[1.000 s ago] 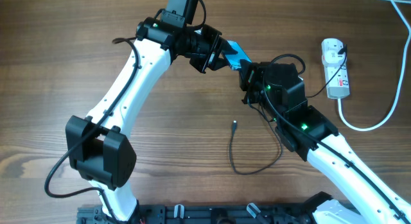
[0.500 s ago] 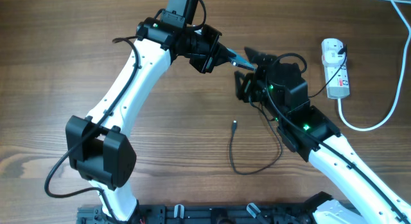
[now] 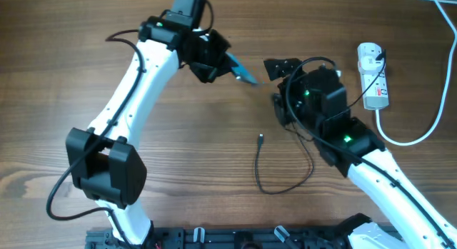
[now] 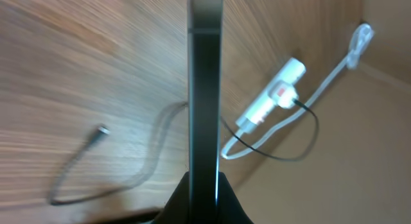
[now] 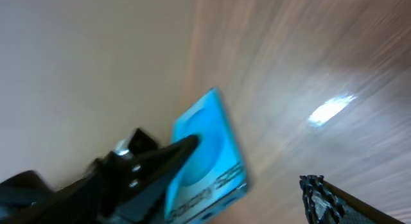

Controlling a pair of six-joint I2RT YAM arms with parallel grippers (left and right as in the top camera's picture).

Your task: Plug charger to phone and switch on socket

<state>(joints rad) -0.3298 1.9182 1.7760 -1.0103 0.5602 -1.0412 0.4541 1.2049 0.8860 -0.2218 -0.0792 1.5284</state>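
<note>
The phone point(image 5: 218, 131) has swung left, clamped in the left fingers point(image 5: 154, 161); the right fingers point(image 5: 318, 189), spread and empty, should now pinch the charger point(image 3: 261, 140) squarely just behind its tip.

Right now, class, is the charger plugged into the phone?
No: the charger lies loose on the table, its tip well apart from the held phone.

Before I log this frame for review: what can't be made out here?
- Screen of the phone: the left wrist view sees it edge-on.
- Screen text: blurred in the right wrist view.
- Switch state of the socket: too small overhead, blurred in the left wrist view.
- Tip shape of the charger: too small overhead.
</note>
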